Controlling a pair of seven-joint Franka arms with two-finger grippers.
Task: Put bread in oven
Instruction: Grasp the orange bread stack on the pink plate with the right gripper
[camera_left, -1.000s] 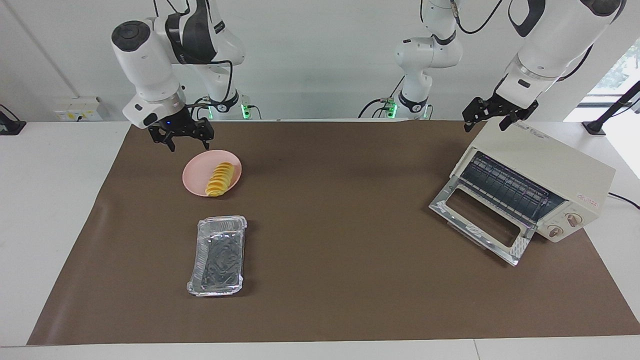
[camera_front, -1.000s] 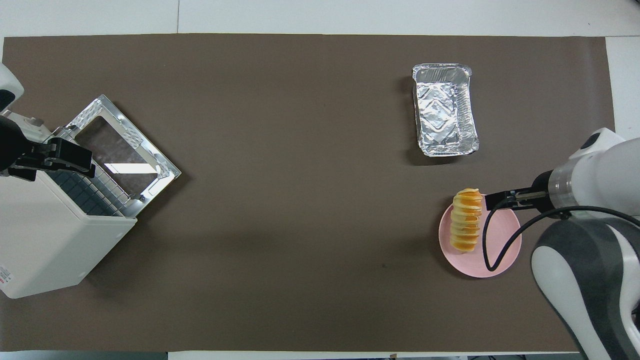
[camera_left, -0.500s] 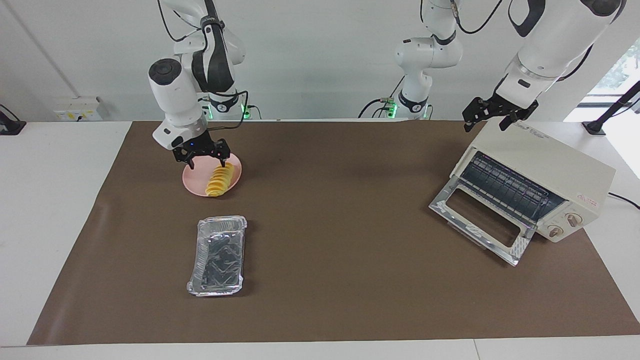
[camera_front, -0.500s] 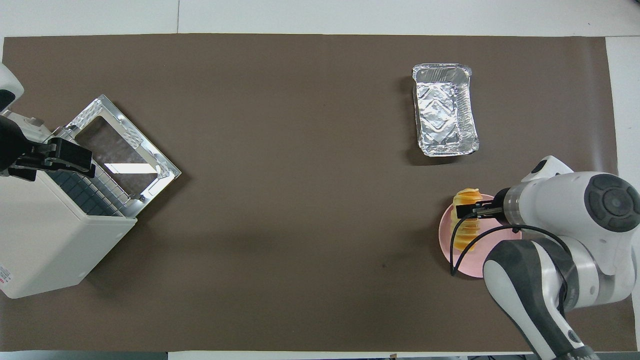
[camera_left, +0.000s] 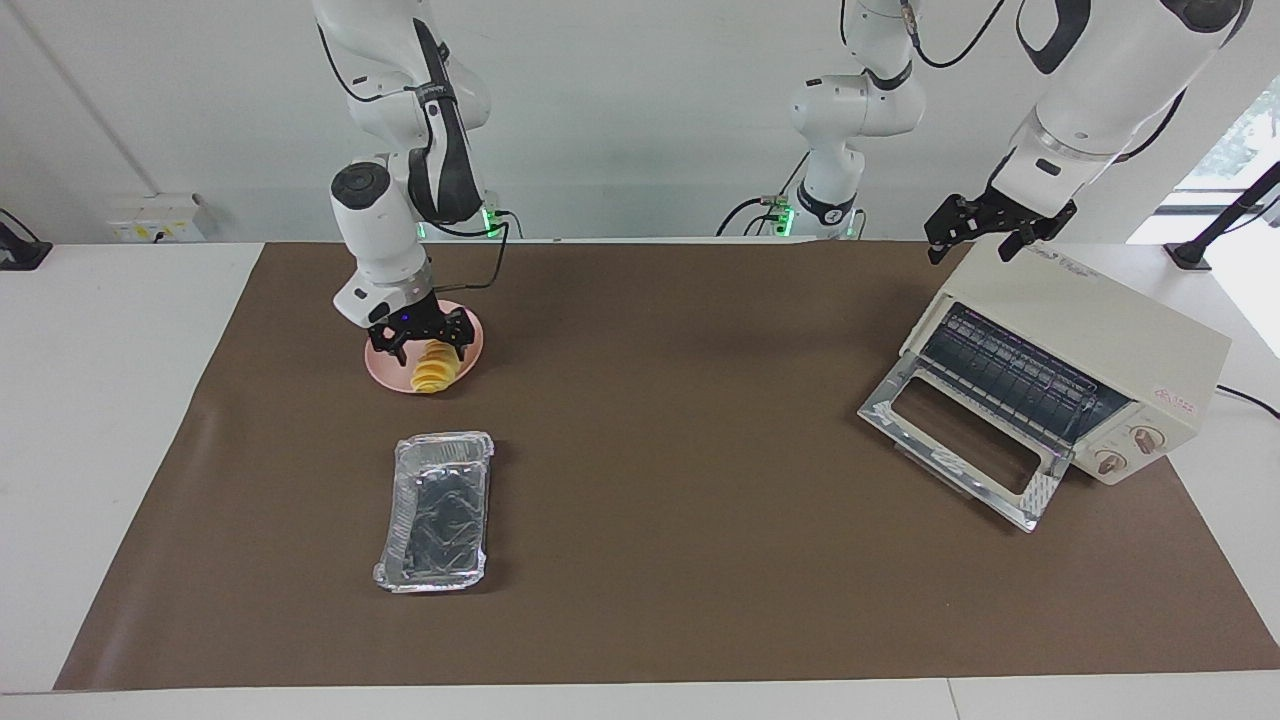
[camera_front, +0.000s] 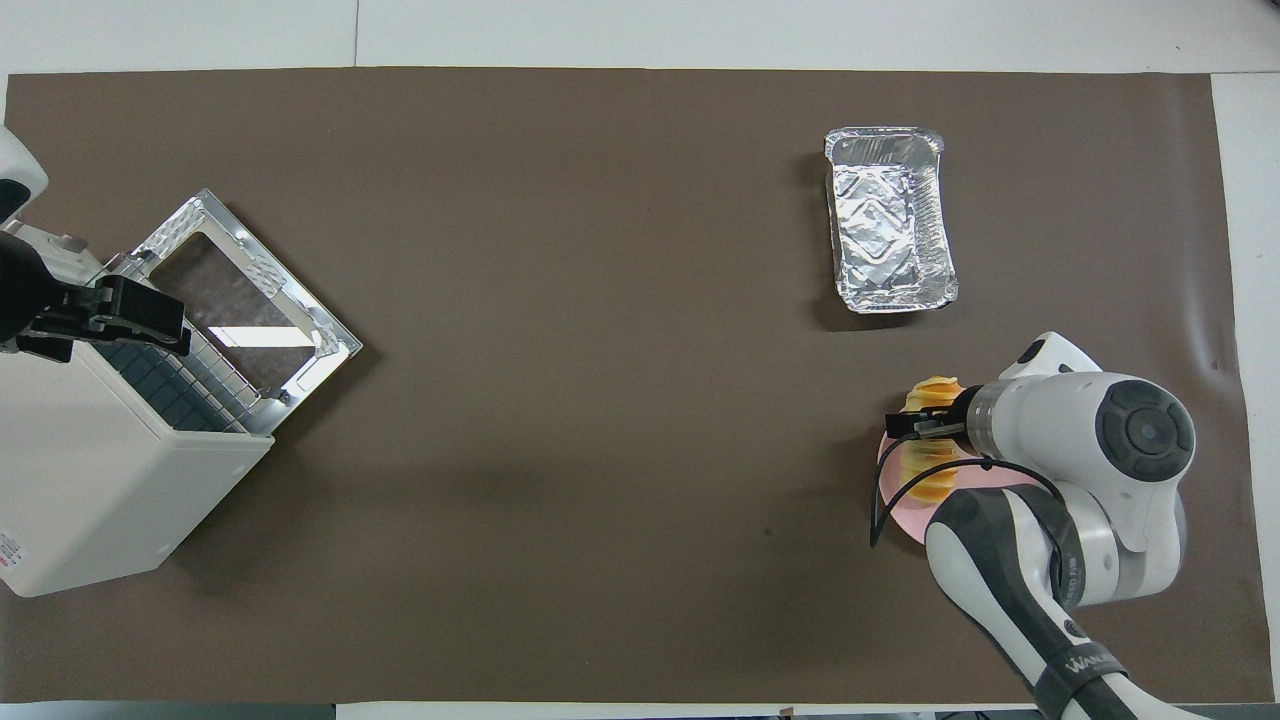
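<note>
The bread (camera_left: 433, 376), a short row of yellow-orange slices, lies on a round pink plate (camera_left: 376, 366) toward the right arm's end of the table. My right gripper (camera_left: 431, 350) is low over the middle of the bread, open, with a finger on each side of the slices. In the overhead view the right gripper (camera_front: 915, 426) covers the middle of the bread (camera_front: 934, 391). The cream-white oven (camera_left: 1095, 340) stands at the left arm's end with its glass door dropped open and the wire rack showing. My left gripper (camera_left: 968, 255) waits open over the oven's top corner.
A crinkled silver foil tray (camera_left: 437, 510) lies farther from the robots than the plate. The brown mat (camera_left: 680, 400) covers the table between the plate and the oven. The oven's open door (camera_left: 960, 445) juts out over the mat.
My right gripper has swung in over the plate and come down until its open fingers flank the bread. The left arm, the oven and the foil tray have not moved.
</note>
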